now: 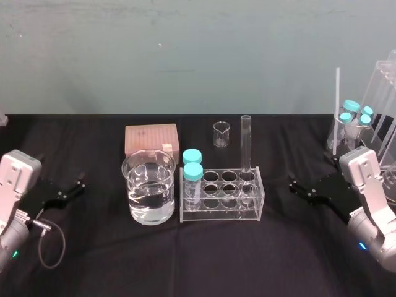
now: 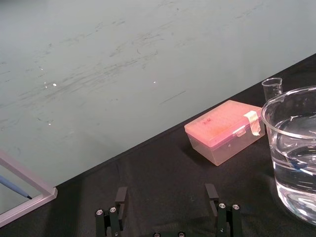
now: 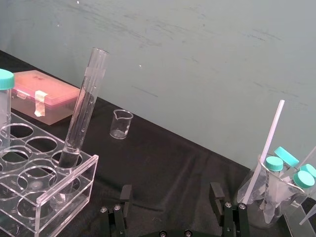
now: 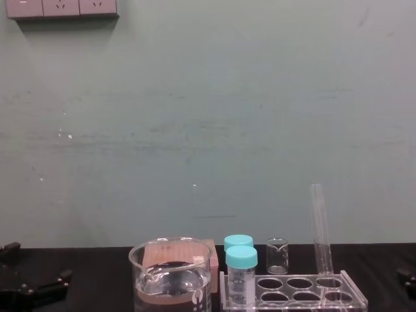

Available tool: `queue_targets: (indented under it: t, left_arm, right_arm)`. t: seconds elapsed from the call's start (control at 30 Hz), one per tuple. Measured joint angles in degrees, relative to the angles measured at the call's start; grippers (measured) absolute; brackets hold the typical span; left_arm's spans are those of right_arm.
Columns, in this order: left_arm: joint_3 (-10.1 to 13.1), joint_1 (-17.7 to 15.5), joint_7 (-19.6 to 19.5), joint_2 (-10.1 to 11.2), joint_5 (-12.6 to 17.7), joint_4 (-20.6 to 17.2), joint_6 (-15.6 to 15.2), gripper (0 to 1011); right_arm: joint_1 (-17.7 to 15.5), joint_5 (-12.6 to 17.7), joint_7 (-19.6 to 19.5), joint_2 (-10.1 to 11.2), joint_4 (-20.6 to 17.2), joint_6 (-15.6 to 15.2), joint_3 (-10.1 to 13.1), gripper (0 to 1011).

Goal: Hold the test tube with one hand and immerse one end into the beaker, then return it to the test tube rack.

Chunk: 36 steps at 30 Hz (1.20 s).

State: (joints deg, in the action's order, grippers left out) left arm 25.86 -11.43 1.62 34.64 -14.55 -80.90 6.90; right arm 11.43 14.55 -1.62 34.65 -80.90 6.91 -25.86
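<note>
Matte black worktop (image 1: 93, 272) carrying, at centre, the clear acrylic test tube rack (image 1: 219, 216), a low box whose top plate has round holes. Just beside it at 9 o'clock stands the wide cylindrical glass beaker (image 1: 148, 189), part-filled with clear liquid. The left gripper (image 2: 166, 193) lies at the beaker's 9 o'clock and the right gripper (image 3: 171, 191) at the rack's 3 o'clock, both with jaws apart. The slender, round-bottomed glass test tube (image 1: 246, 145) stands in the rack's 1 o'clock corner hole.
</note>
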Motion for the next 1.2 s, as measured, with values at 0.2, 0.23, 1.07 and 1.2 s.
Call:
queue_targets:
  t: [0.2,0.23,1.07,1.2]
  left_arm:
    - [0.00,0.00,0.00,0.00,0.00,0.00,0.00,1000]
    - [0.00,0.00,0.00,0.00,0.00,0.00,0.00,1000]
    - [0.00,0.00,0.00,0.00,0.00,0.00,0.00,1000]
    - [0.00,0.00,0.00,0.00,0.00,0.00,0.00,1000]
  right_arm:
    - [-0.16,0.16,0.36,-0.09,0.00,0.05,0.37,1002]
    - [-0.26,0.40,0.62,-0.15,-0.03,0.11,0.57,1002]
    - [1.59,18.32,20.53,-7.26,-1.10,-4.12,5.12,1002]
    - [3.09,17.19,21.71,-8.20,0.18,-4.27,4.41,1002]
